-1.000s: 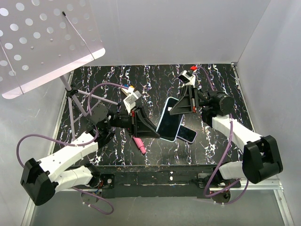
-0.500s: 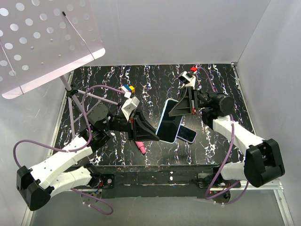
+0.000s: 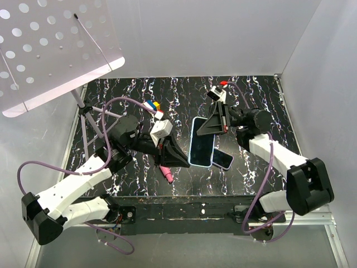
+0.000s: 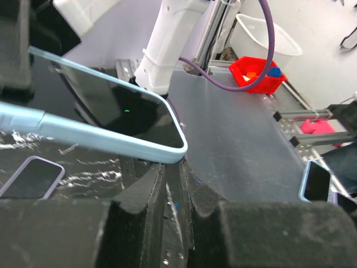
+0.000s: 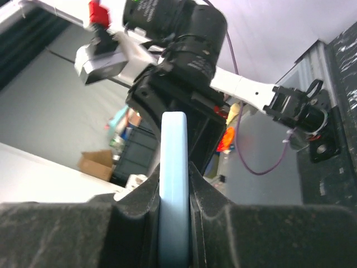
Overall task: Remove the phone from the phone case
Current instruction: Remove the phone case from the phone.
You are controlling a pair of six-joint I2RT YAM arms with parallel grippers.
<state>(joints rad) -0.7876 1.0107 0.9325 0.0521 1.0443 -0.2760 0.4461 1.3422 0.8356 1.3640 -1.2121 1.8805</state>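
1. Right now the right hand (image 3: 207,129) is clamped on the far end of the light-blue phone case (image 4: 100,137); its wrist view shows the case's thin edge squeezed between both fingers.
2. Held this way, the phone (image 3: 201,142) sits in the case, up off the counter (image 3: 256,100), with its dark screen facing up.
3. From above, its long axis runs almost straight from far to near, with the free end nearest the arm bases.
4. Meanwhile the left hand (image 3: 177,158) is almost closed, its fingertips right below the case's near left corner. Whether they touch it cannot be told.
5. Just to the right of the held phone, a second phone (image 3: 223,159) in a purple case lies flat on the counter, partly under it.
6. Near the left hand lies a pink object (image 3: 165,172).
7. Compared with a second ago, the phone has turned straighter and shifted slightly left, and the left arm has rolled its wrist and raised its elbow.
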